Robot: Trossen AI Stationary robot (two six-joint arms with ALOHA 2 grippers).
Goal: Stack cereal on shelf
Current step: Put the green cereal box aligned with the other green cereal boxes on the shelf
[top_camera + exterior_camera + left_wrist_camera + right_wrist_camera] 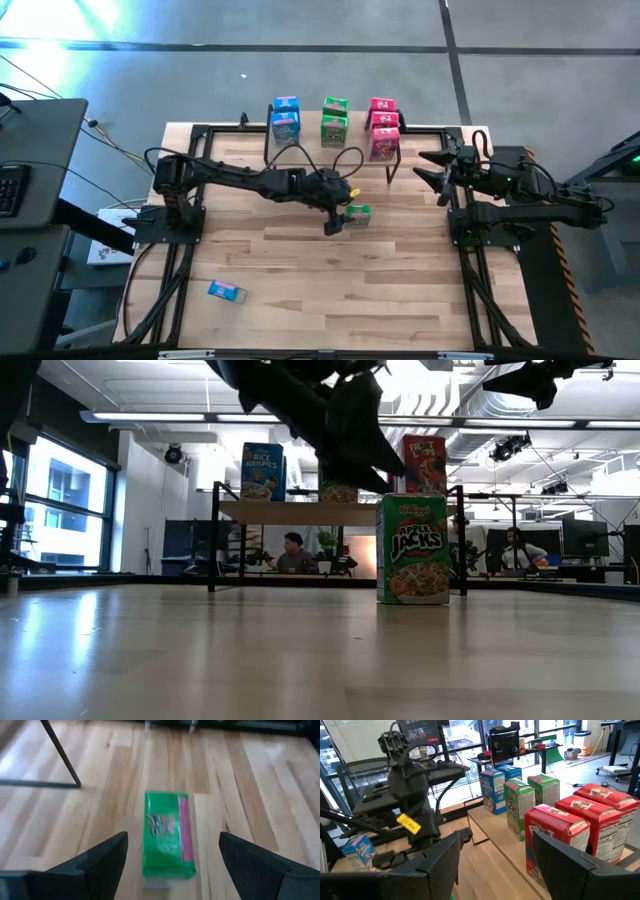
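One green cereal box [357, 213] [413, 550] stands upright on its bottom on the tabletop, in front of the shelf. My left gripper [334, 220] [172, 857] hovers open just above it, and the box [167, 835] shows between and beyond the two fingers, untouched. The shelf [395, 150] [300, 512] carries two blue boxes [285, 117], two green [334, 120] and three pink-red [383, 127]. A third blue box [226, 291] lies flat near the table's near left. My right gripper [432, 168] [492, 865] waits open beside the shelf's right end.
The shelf's black legs [393, 165] [213, 540] stand just behind the green box. Bare tabletop [350, 290] spreads across the near half. Black frame rails [160, 290] run along the table's sides. People sit at desks in the room beyond [293, 552].
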